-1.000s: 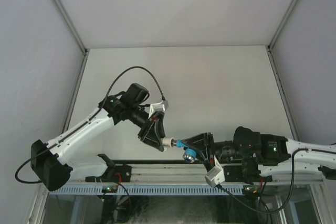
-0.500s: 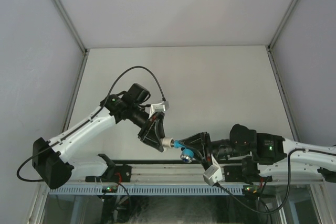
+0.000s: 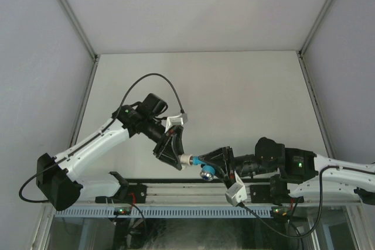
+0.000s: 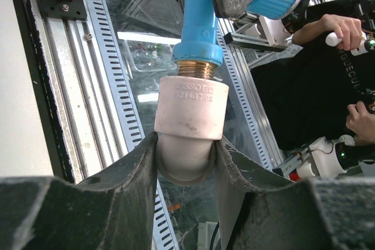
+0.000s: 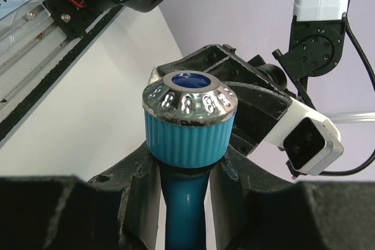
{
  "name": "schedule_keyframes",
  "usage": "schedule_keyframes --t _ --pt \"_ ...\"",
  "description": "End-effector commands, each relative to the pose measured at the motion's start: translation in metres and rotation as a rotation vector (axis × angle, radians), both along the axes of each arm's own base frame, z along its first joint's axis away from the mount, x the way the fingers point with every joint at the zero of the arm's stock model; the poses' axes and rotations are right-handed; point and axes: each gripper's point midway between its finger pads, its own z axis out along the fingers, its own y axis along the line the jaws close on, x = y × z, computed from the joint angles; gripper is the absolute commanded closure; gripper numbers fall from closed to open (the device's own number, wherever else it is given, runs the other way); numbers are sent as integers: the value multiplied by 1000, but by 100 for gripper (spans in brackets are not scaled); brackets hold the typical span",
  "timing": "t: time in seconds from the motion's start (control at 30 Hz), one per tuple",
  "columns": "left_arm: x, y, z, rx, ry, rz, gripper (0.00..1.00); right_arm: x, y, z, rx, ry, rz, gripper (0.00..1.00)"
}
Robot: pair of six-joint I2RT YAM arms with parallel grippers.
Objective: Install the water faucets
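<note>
Above the near edge of the white table (image 3: pixel 234 98), just beyond the metal rail (image 3: pixel 176 190) that carries both arms, the two arms meet nose to nose. From the left, the left claw (image 3: pixel 177 152) reaches down and to the right, its fingers (image 4: pixel 126 174) closed on the lower, rounded end of a white-grey pipe fitting (image 3: pixel 187 158). The wrist view shows the fitting wedged between the two dark pads with its stamped collar standing clear of them. Straight out of that collar comes the blue tap (image 3: pixel 201 160). Its brass-coloured thread (image 4: pixel 193 68) sits in the mouth of the fitting, and a narrow band of thread shows between the white rim and the blue body. The tap lies roughly level, in the air, in line with the fitting. Its ribbed blue knob (image 5: pixel 188 127), capped by a dimpled silvery ring, juts sideways toward the rail. To the right, the right claw (image 3: pixel 218 161) is closed on the tap's blue body just behind the knob, one finger on each side.
</note>
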Motion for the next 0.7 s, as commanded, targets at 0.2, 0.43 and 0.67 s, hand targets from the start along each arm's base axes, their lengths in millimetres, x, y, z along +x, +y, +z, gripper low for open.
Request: schedule_keyframes --t 0.2,0.43,0.67 --pt "10 -3 29 -70 -165 23 100 -3 5 21 81 157 -16 100" --pt "16 -7 43 -125 -250 60 100 -5 5 22 88 270 -31 100" --pt "19 -5 50 -160 -342 87 99 -9 6 31 122 370 -21 100"
